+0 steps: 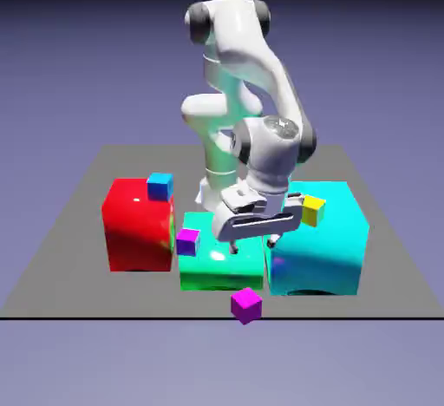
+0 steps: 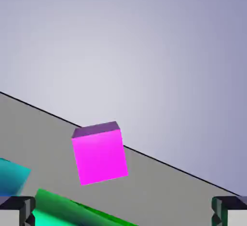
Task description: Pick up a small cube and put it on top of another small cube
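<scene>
The hand hangs over the green block, its fingers spread wide and holding nothing. The pink-magenta small cube sits on the grey surface near its front edge. The violet-purple small cube rests on the green block.

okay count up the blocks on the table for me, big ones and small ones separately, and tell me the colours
Big blocks: 3 - red block, green block, cyan block
Small cubes: 4 - blue cube, yellow cube, pink-magenta cube, violet-purple cube
Total: 7
</scene>
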Controlling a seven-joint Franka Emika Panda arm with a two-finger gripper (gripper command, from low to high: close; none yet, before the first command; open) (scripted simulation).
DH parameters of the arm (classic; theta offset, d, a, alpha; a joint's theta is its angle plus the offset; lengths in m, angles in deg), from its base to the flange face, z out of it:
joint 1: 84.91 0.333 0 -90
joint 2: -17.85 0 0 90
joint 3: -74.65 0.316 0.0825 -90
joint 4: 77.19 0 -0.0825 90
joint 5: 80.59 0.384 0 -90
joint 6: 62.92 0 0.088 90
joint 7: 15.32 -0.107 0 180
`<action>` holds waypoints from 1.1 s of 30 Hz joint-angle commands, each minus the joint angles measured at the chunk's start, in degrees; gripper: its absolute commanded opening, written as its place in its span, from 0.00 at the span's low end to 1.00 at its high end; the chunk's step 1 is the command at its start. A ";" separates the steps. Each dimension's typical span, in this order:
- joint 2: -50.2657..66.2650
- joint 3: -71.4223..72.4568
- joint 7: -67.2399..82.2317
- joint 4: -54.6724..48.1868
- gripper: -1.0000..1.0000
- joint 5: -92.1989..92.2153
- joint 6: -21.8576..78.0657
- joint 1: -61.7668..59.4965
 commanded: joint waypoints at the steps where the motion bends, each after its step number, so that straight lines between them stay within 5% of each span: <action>1: 2.08 0.33 0.25 -1.94 0.50 -0.57 2.12 0.05; 12: 24.79 3.92 2.96 -23.15 0.50 -6.84 25.31 0.59; 17: 26.94 2.95 1.45 -16.73 0.50 -8.45 16.90 -0.63; 18: 26.94 2.95 1.45 -16.73 0.00 -8.45 16.90 -0.63; 23: 23.50 2.90 2.51 -22.19 0.00 -5.80 25.64 0.42; 33: 2.74 -13.47 -4.83 -6.71 0.00 10.88 30.98 -2.28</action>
